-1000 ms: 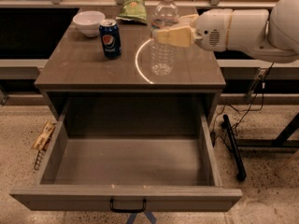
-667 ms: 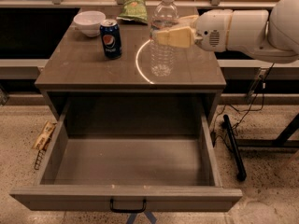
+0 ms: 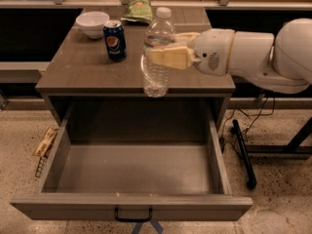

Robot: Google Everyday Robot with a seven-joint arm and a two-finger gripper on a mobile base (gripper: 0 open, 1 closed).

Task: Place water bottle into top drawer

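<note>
The water bottle (image 3: 157,74) is clear and ribbed with a white cap. It stands upright at the front edge of the cabinet top, and I cannot tell whether it rests on the top or hangs just above it. My gripper (image 3: 163,50) reaches in from the right and is shut on the bottle's upper half, one cream finger (image 3: 168,57) across its front. The top drawer (image 3: 131,206) is pulled fully open below the bottle and holds nothing. Its black handle (image 3: 133,217) shows at the front.
A blue Pepsi can (image 3: 115,40), a white bowl (image 3: 92,22) and a green snack bag (image 3: 138,9) sit on the cabinet top behind the bottle. A snack packet (image 3: 45,141) lies on the floor at the left. A black stand leg (image 3: 243,152) and cables lie at the right.
My gripper has carried the bottle from the middle of the cabinet top forward and slightly left to its front edge, above the open drawer. Can, bowl and drawer have not moved.
</note>
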